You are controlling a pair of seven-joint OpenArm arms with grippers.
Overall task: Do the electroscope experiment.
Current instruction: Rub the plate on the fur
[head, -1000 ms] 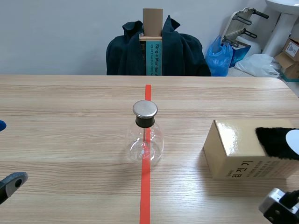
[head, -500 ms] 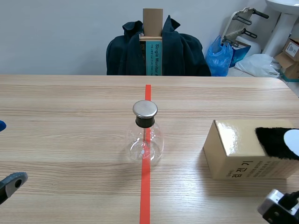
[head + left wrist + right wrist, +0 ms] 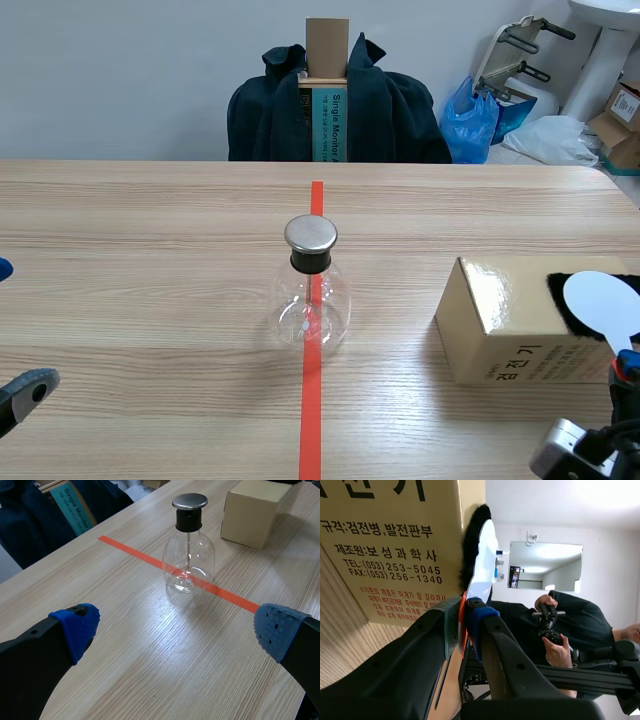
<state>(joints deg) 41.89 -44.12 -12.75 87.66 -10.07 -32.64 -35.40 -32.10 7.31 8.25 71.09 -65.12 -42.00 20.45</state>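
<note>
Glass, clear and round-bellied, the electroscope flask (image 3: 311,300) stands on the red tape line (image 3: 311,420) of the wood-grain table (image 3: 150,250), closed by a black stopper and a flat metal disc. A glossy cardboard box (image 3: 500,320) sits well to its right, with shaggy black fur (image 3: 560,295) on top and a smooth white oval paddle (image 3: 600,305) in front of the fur. From the left wrist, the left gripper (image 3: 175,625) has its fingers spread wide, its blue dotted pads (image 3: 77,625) out at either side and the flask ahead between them, untouched. From the right wrist, the right gripper (image 3: 465,615) is pinched narrow on the paddle's orange stem. The white blade rises just ahead of the fingertips, against the fur and the printed box face.
</note>
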